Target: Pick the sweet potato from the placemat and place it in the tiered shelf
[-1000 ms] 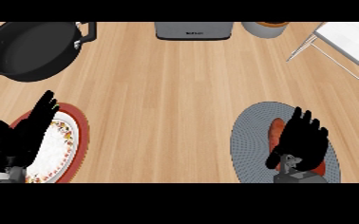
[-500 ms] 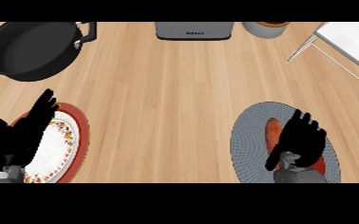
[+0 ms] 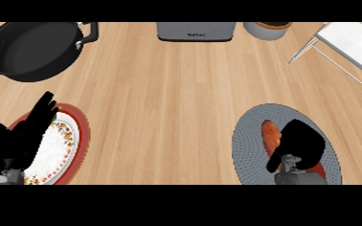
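Lying on the grey placemat near the counter's front right corner: the orange sweet potato, lengthwise front to back, its right side hidden under the right hand. Covering the sweet potato from above, fingers bent down over it with the thumb sticking out to the front left; whether closed round it, cannot tell. Resting over the patterned white plate on a red mat at the front left edge: the left hand, fingers straight and slack, holding nothing. Sitting at the back left corner: a black pot with a side handle. Standing at the middle of the back edge: a grey appliance, with a grey bowl-like vessel just to its right. Showing at the back right corner: the white tiered shelf on thin metal legs, well apart from the placemat.
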You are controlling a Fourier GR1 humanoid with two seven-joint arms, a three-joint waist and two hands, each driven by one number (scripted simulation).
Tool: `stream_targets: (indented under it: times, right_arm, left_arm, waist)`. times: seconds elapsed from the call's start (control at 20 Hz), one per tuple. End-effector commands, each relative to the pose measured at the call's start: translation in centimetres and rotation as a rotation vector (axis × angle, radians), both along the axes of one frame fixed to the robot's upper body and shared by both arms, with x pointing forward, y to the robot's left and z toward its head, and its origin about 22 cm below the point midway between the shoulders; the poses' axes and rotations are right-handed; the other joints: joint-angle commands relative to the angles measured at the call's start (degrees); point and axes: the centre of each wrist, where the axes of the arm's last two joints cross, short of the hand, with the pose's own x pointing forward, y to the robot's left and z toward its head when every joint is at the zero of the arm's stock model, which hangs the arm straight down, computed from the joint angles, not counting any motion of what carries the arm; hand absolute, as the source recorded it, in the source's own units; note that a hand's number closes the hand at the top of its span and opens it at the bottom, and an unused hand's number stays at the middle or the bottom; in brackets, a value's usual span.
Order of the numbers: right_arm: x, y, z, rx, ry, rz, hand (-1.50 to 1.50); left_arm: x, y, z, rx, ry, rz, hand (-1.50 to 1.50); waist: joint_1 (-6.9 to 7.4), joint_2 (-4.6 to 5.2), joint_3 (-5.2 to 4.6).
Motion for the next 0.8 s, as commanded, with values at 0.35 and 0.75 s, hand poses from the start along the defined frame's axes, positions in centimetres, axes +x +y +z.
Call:
stream_targets:
  times: [0.35,0.75]
  right_arm:
    - [-1.1,0.7,2.3,-0.18,-0.064,0.042,1.5]
    - [7.4,-6.6,8.6,0.055,-0.371,0.133,1.5]
  left_arm:
    - [0.2,-1.1,0.8,0.0,-0.022,-0.003,0.0]
    - [0.7,-1.1,1.1,0.012,-0.011,-0.016,0.0]
  waist:
    - [-0.2,0.54,0.62]
    - [0.66,0.83,0.71]
